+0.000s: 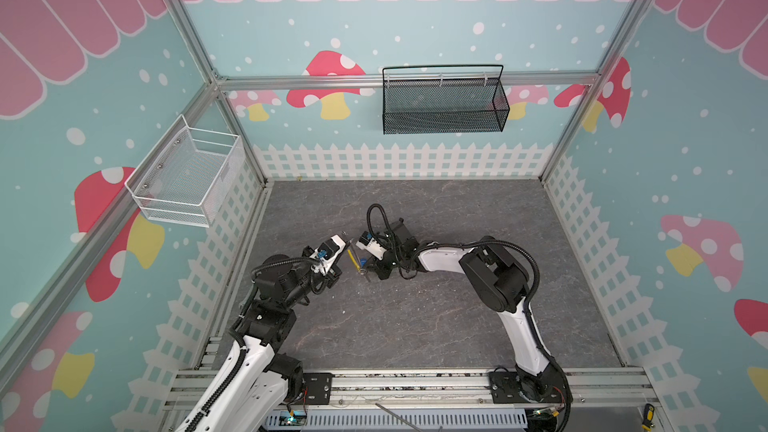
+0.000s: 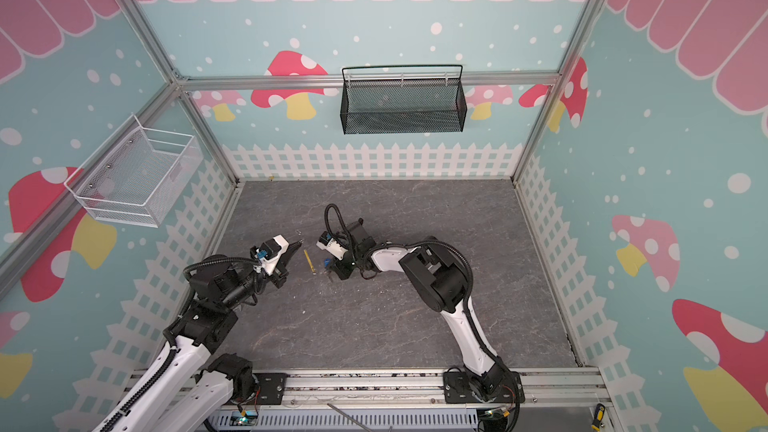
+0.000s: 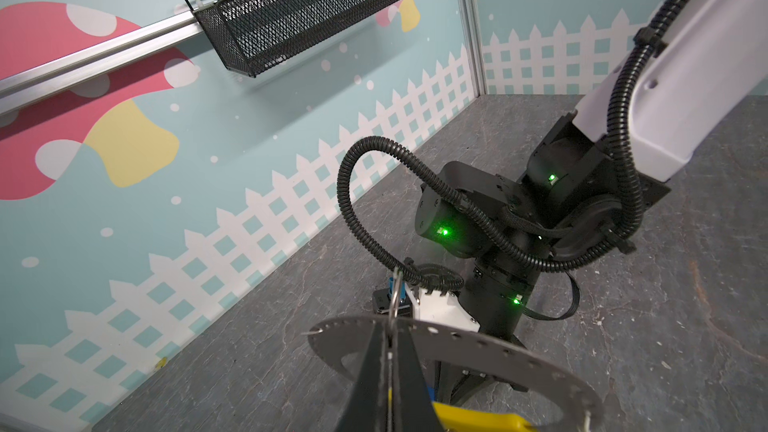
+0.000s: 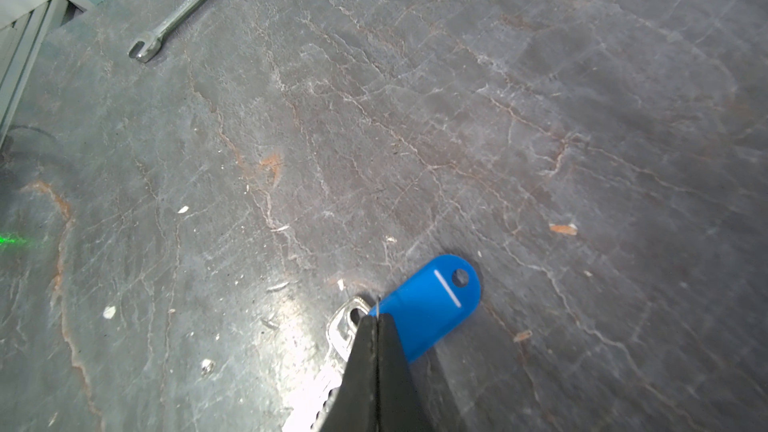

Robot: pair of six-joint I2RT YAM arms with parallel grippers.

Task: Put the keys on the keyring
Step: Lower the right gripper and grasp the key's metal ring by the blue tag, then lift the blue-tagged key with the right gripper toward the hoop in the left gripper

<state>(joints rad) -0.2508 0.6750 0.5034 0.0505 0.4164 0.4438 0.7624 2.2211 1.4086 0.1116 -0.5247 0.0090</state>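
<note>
Grey stone-look surface: pale veins, rust-col. streaks. Small white & tan flecks on it, seen in rt wrist view. Two silver wrenches lie flat on it nr a fence-print wall, close together, not touching. Black mesh basket hangs on alu rail across back wall. White wire basket fixed to left wall, above surface level. Screwdriver, yellow/black handle, at front-rt corner, outside the frame. Walls teal w/ mushroom prints, white picket-fence band low, pink scallops up top.
</note>
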